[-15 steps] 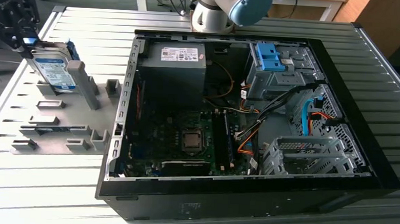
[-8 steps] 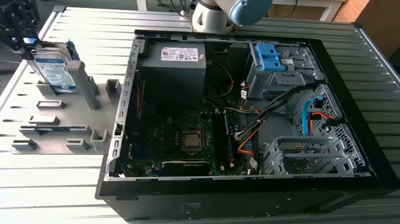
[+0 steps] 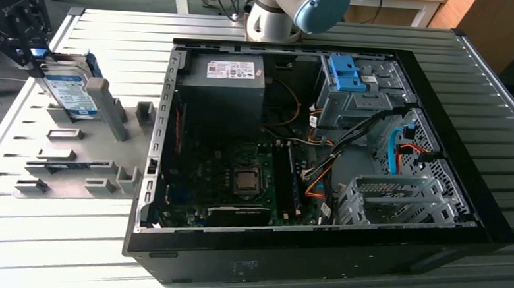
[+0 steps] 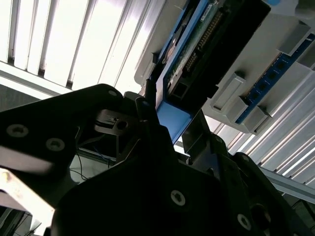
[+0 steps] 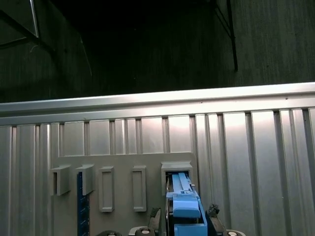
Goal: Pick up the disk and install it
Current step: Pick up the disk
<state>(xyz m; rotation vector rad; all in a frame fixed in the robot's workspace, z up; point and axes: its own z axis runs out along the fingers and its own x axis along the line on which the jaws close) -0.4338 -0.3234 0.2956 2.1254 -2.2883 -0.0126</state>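
Clearly, the claw (image 5: 184, 216) is part open around the blue-railed end of the disk (image 3: 69, 89), which stands on edge, long axis pointing away from the claw into the grey rack (image 3: 79, 174).

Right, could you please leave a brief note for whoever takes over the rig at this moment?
The claw appears part open around the top edge of the disk, at the exterior view's left.
The disk stands tilted in the grey holder, beside the open computer case.
Done: disk reached and, by the look of it, not yet gripped.
Left: the disk is not yet out of the holder, nor in the case.
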